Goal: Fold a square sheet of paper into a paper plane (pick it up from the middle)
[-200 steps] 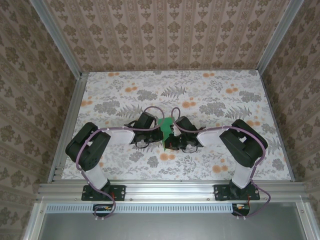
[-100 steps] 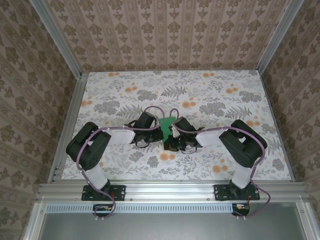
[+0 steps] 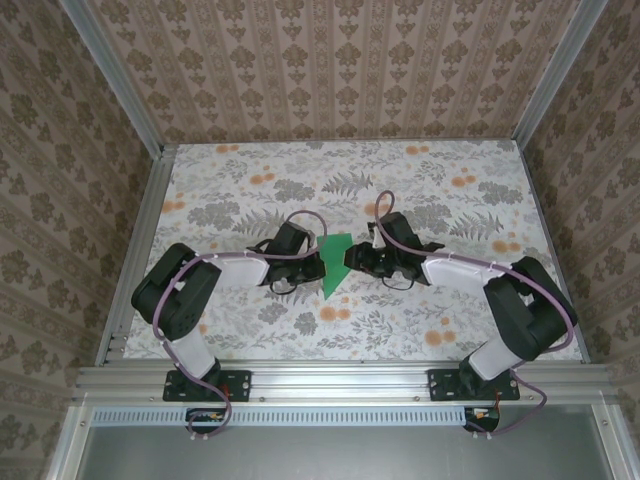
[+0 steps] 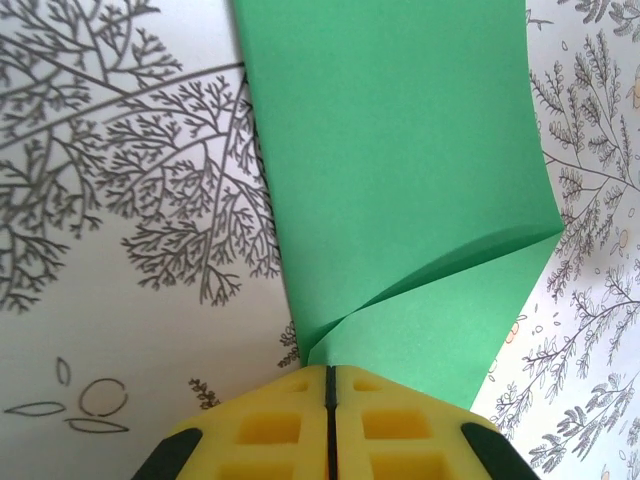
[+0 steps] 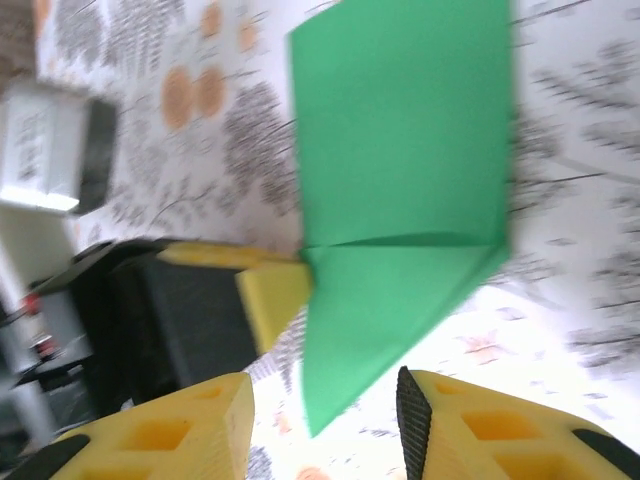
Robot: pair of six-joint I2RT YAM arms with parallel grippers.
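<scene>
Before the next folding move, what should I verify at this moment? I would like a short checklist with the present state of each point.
1. The left gripper is shut on the green paper: ok.
2. The right gripper is open, ready to grasp: ok.
3. The right fingers are apart from the paper: cannot tell.
4. A diagonal fold shows near the held corner: ok.
5. The paper lies flat on the table: cannot tell.
</scene>
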